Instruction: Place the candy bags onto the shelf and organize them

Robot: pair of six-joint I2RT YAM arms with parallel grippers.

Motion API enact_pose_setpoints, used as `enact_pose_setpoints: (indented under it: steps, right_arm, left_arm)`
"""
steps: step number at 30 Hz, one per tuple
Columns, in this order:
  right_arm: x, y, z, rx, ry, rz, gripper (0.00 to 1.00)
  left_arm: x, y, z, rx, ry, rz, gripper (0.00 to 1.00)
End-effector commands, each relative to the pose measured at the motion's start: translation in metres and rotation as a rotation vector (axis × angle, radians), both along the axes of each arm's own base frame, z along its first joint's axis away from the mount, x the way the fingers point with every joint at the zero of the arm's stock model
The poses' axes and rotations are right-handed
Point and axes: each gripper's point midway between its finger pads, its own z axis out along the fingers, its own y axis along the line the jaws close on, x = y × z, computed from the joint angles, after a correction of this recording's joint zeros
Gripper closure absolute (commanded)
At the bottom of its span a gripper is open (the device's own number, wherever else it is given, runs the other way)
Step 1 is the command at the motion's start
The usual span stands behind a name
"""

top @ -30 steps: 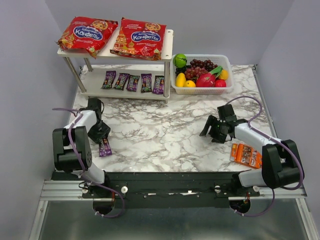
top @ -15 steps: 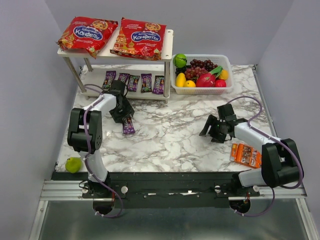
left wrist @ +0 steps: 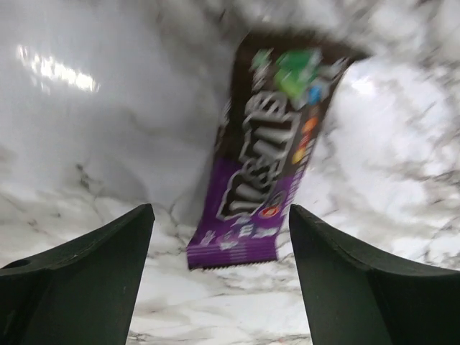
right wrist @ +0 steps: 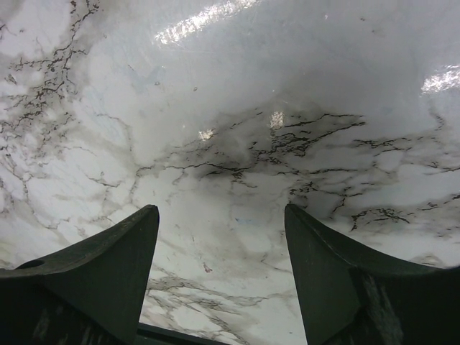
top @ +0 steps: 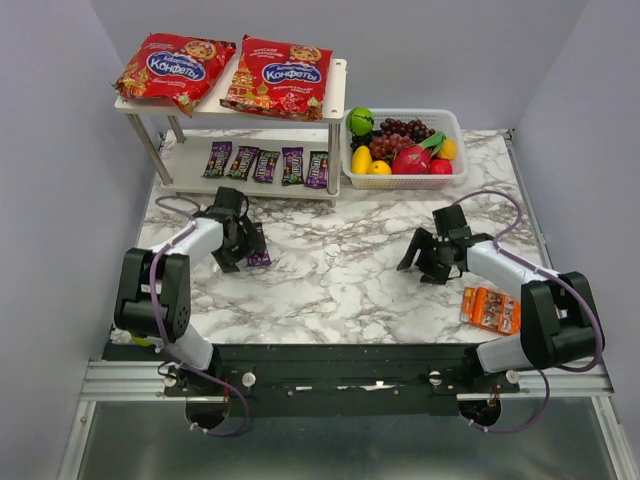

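**One little candy packet left to put away**

The marble table holds everything. At its far left corner stands the white shelf with two boards. Next to it, along the far edge, is one fruit basket.

Two big red bags lie side by side on the top board. They look puffy and light.

The left pincer is low over the table, just in front of the shelf on the left side. Its fingers are wide apart and hold nothing. The right pincer hangs over bare table near the right edge. It is wide too, with nothing in it.

There are six small purple packets. Five small packets sit in a row on the lower board. The loose packet lies flat on the table, its near end between the left fingers, with a gap on each side.

This packet looks thin, light and shiny, so I think it can slip. It is soft and crinkly, with little hard bits inside. A good place to pinch is across its narrow middle, with the fingers right down at the table.

One orange pack lies near the near right corner.
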Motion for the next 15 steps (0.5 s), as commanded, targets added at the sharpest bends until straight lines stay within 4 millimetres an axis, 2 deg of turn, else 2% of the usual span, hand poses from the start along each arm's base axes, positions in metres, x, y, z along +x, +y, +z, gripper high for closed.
enact_pose_setpoints:
  steps: [1, 2, 3, 4, 6, 9, 15]
  right_arm:
    - [-0.008, -0.001, -0.009, -0.007, 0.053, 0.019, 0.21]
    - [-0.009, -0.001, -0.008, -0.005, 0.056, 0.021, 0.21]
    - [-0.010, -0.001, -0.008, -0.009, 0.058, 0.028, 0.21]
    - [-0.010, -0.001, -0.008, -0.009, 0.059, 0.032, 0.21]
    - [-0.012, -0.002, -0.009, -0.015, 0.065, 0.041, 0.21]
    - [-0.013, -0.003, -0.008, -0.021, 0.065, 0.052, 0.21]
    - [-0.018, -0.007, -0.008, -0.038, 0.067, 0.060, 0.21]
  left_arm:
    - [-0.029, -0.014, -0.008, -0.140, -0.055, 0.122, 0.15]
    - [-0.023, -0.015, -0.005, -0.155, -0.108, 0.133, 0.15]
    - [-0.024, -0.014, -0.005, -0.160, -0.133, 0.154, 0.15]
    - [-0.033, -0.013, -0.010, -0.172, -0.139, 0.188, 0.15]
    - [-0.028, -0.012, -0.009, -0.192, -0.193, 0.227, 0.15]
    - [-0.027, -0.003, -0.016, -0.180, -0.241, 0.318, 0.17]
    - [-0.021, -0.004, -0.015, -0.224, -0.297, 0.394, 0.39]
